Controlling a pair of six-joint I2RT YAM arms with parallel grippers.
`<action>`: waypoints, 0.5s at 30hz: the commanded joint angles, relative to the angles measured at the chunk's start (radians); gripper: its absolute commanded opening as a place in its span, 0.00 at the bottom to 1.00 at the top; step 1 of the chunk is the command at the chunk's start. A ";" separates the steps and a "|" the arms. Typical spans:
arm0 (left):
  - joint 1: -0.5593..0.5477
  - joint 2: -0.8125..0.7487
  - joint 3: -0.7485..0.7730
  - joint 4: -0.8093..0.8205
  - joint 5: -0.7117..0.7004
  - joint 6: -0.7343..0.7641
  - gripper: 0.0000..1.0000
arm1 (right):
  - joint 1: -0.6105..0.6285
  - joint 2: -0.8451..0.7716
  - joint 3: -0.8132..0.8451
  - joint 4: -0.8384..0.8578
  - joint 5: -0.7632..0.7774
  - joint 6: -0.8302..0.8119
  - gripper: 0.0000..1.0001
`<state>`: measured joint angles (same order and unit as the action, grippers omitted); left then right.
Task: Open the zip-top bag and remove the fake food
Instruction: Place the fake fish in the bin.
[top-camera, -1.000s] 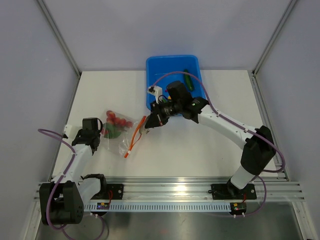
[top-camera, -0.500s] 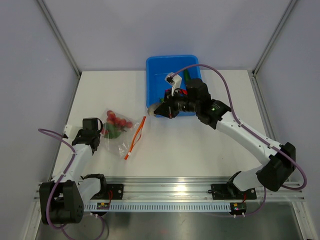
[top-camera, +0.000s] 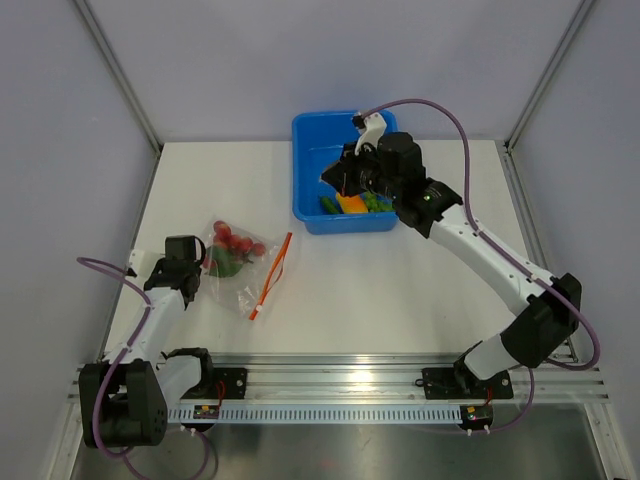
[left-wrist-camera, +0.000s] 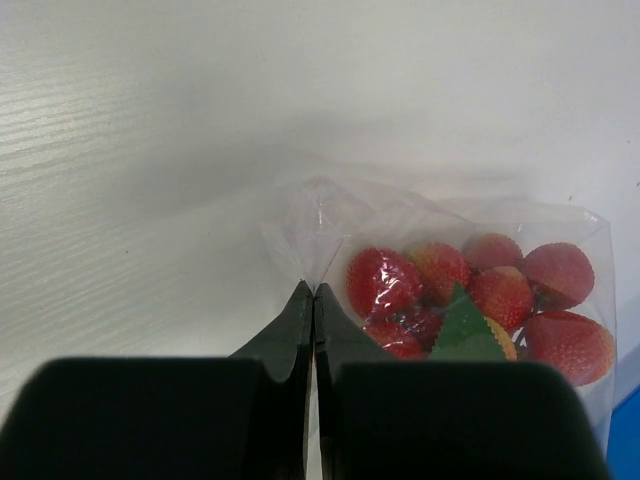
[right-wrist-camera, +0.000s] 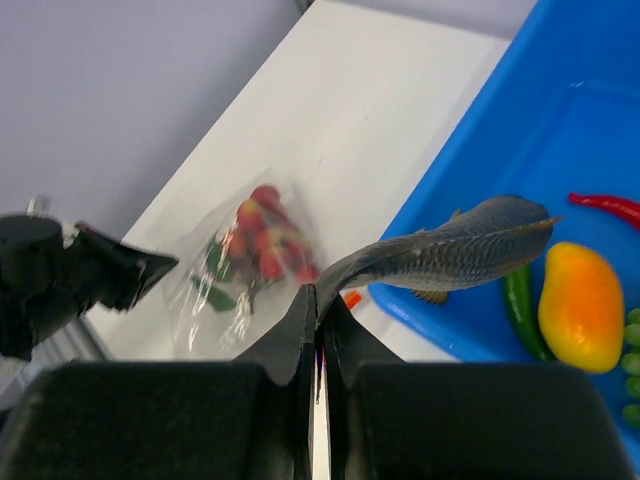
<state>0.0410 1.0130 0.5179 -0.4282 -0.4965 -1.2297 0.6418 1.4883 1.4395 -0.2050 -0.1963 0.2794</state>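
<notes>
Silvery fish (right-wrist-camera: 450, 255) hangs by its tail, pinched in the right gripper (right-wrist-camera: 318, 300), above the blue tub (right-wrist-camera: 560, 110) edge (pepper (right-wrist-camera: 580, 305) and chili (right-wrist-camera: 610, 207) lie inside). Best to clear the wall fully before letting go. Zip-top bag (top-camera: 240, 268) lies on the table (top-camera: 400, 290), left side; the left gripper (left-wrist-camera: 314, 300) is clamped on its corner, red ball cluster (left-wrist-camera: 470, 285) inside.

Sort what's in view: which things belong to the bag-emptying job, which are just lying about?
Job:
clear crinkly zip-top bag in left gripper
red ball cluster inside
silvery toy fish in right gripper
orange-yellow toy pepper, red chili, green vegetables

Lying about:
blue plastic tub holding those three
white table
</notes>
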 joint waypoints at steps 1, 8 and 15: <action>0.000 0.012 0.039 0.017 0.013 0.013 0.00 | -0.030 0.065 0.093 0.081 0.112 0.036 0.00; 0.000 0.016 0.041 0.012 0.016 0.013 0.00 | -0.111 0.258 0.229 0.137 0.069 0.153 0.00; 0.000 0.033 0.054 -0.017 0.019 0.001 0.00 | -0.157 0.418 0.349 0.193 0.043 0.224 0.00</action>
<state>0.0410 1.0332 0.5282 -0.4389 -0.4812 -1.2289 0.4965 1.8729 1.7020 -0.1043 -0.1333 0.4480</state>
